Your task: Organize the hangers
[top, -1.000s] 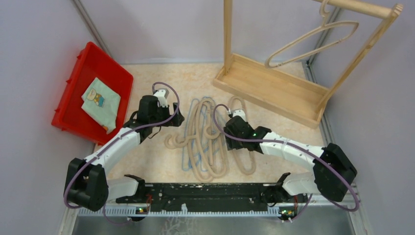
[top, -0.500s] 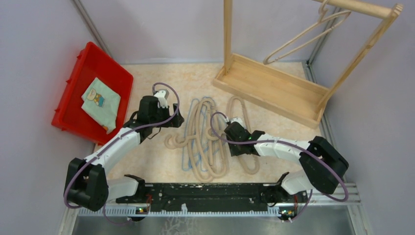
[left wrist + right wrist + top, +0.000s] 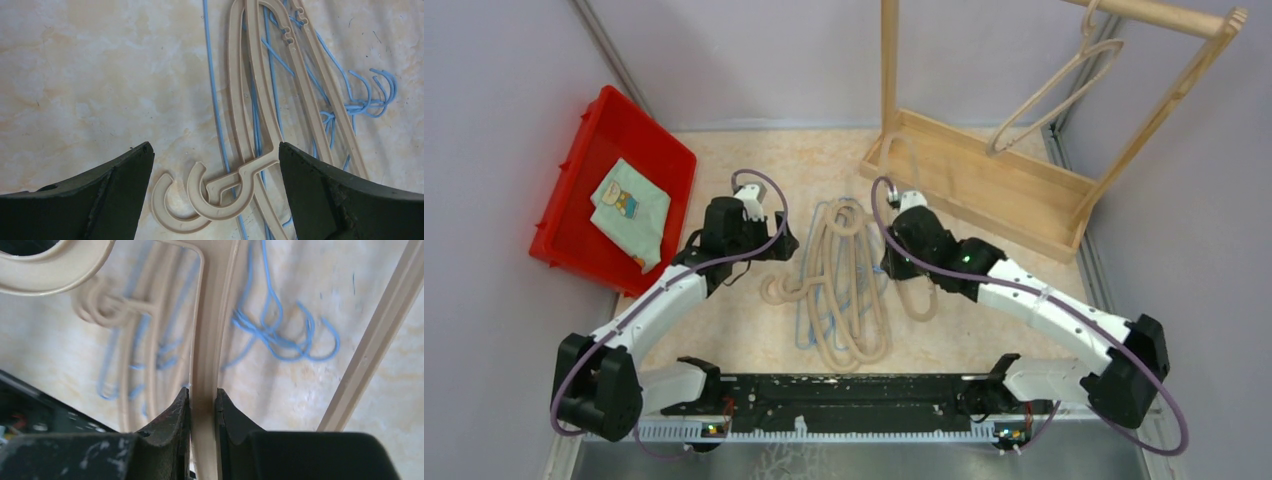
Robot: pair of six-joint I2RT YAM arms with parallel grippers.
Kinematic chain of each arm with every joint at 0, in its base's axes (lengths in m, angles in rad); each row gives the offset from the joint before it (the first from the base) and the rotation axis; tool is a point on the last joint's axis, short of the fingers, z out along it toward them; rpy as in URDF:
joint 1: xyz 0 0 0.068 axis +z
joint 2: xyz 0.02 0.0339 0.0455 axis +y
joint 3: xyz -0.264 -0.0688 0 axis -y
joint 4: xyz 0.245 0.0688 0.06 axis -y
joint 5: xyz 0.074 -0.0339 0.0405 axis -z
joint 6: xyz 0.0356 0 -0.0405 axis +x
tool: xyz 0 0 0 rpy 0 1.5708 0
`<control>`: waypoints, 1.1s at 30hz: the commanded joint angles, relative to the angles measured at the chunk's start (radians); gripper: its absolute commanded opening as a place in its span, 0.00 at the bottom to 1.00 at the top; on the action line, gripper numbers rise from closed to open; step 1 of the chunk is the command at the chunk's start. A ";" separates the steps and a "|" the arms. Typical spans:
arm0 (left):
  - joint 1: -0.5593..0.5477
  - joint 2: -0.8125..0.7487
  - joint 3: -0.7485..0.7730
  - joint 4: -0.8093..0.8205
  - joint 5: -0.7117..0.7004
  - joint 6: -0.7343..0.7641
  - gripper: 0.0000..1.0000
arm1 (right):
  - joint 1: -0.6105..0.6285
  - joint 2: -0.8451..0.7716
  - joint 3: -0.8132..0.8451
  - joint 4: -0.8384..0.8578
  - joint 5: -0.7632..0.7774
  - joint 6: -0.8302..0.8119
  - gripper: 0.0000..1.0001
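A pile of hangers [image 3: 839, 290], beige ones and thin light-blue wire ones, lies on the table between my arms. My right gripper [image 3: 904, 262] is shut on one beige hanger [image 3: 922, 303] and holds it off the table; in the right wrist view [image 3: 202, 395] its bar [image 3: 210, 340] runs up between the jaws. My left gripper [image 3: 782, 245] is open and empty at the pile's left edge; in the left wrist view [image 3: 215, 155] it hovers over two beige hooks [image 3: 220, 197]. Another beige hanger [image 3: 1054, 95] hangs on the rack's rail.
The tall wooden rack [image 3: 984, 185] stands at the back right with its tray-like base. A red bin [image 3: 584, 150] holding a pale green cloth [image 3: 631, 210] sits at the left. Blue wire hooks [image 3: 285, 340] lie under the held hanger. Grey walls close in the sides.
My right arm has raised the beige hanger and carried it back toward the rack. The hanger on the rail has swung. The left arm has barely moved.
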 commanded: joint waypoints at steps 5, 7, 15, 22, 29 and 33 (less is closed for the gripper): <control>-0.004 -0.031 -0.030 0.026 0.008 -0.014 1.00 | 0.009 0.005 0.338 0.096 0.083 0.038 0.00; -0.004 -0.035 -0.032 0.027 0.008 -0.011 1.00 | 0.000 0.053 0.396 0.180 0.123 0.041 0.00; -0.005 -0.068 -0.003 -0.009 -0.007 0.008 1.00 | -0.079 0.259 0.661 0.329 0.186 0.031 0.00; -0.004 -0.097 -0.009 -0.027 -0.020 0.018 1.00 | -0.224 0.266 0.708 0.462 0.182 0.095 0.00; -0.004 -0.097 -0.016 -0.027 -0.019 0.032 1.00 | -0.373 0.281 0.733 0.576 0.093 0.195 0.00; -0.004 -0.083 -0.006 -0.030 -0.024 0.050 1.00 | -0.420 0.304 0.748 0.641 0.059 0.238 0.00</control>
